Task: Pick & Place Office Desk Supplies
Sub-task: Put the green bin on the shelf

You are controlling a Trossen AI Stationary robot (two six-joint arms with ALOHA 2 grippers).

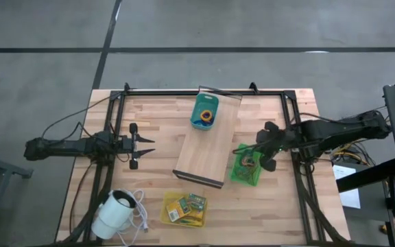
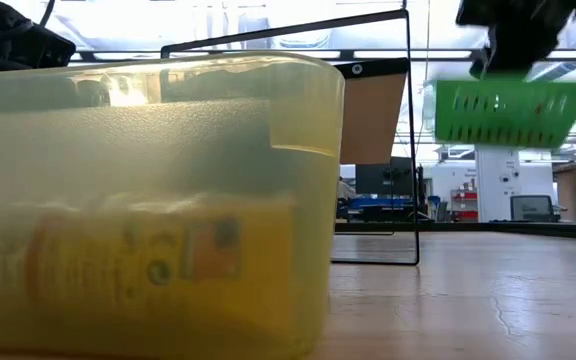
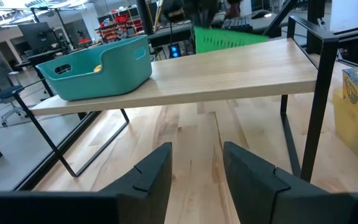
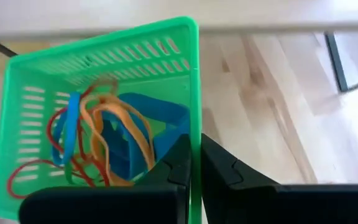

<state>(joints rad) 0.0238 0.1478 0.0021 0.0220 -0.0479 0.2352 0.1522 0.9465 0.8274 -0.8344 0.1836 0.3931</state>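
Basket (image 4: 104, 81) wall pinched between my right fingers (image 4: 194, 165), lifted clear of the bench (image 1: 280, 206) just right of the board; rubber bands (image 4: 98, 143) inside. Left fingers (image 3: 194, 171) parted, empty, over the left edge.

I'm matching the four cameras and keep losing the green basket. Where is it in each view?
High: green basket, right of the board.
Low: upper right, off the table, under the right gripper.
Left wrist: behind the board, top centre.
Right wrist: left half; gripper shut on its rim.
Shared landmark: the board.
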